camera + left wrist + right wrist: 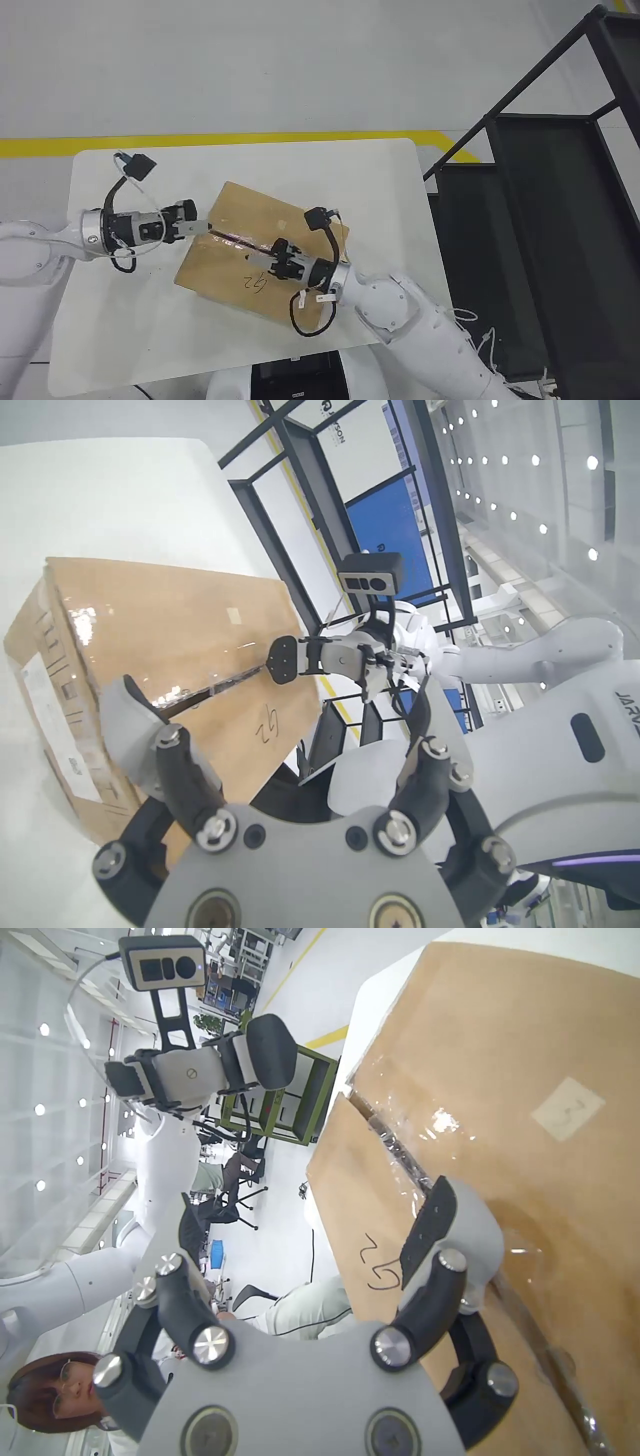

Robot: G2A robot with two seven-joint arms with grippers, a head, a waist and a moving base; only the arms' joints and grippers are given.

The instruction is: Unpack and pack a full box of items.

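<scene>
One cardboard box (250,225) lies skewed on the middle of the white table (120,330), its near corner close to the table's near edge. Its flaps are down, and clear tape (236,238) runs along the centre seam, which looks partly split.

The left gripper (188,213) sits at the end of the seam facing the table's left edge. Its jaws are spread wide, with one finger (131,710) at the slit. The right gripper (279,258) rests on the box top farther along the same seam, with one finger (440,1223) pressed against the tape. Its jaws also seem spread, though the second finger is hard to make out.

Neither gripper pinches the box, so I judge that a hard drag along the tape could slide or turn the whole box toward the near edge. The tape may stretch and bunch instead of parting. A fingertip pushed too deep through the slit could jab the contents (none can be seen yet). The two arms work one seam from opposite ends and could collide.

Count:
- Box: one
- Taped seam: one
- Handwritten mark (382,1268): one
- Small pale sticker (567,1108) on the top: one
- Grippers: two
- Table: one
</scene>
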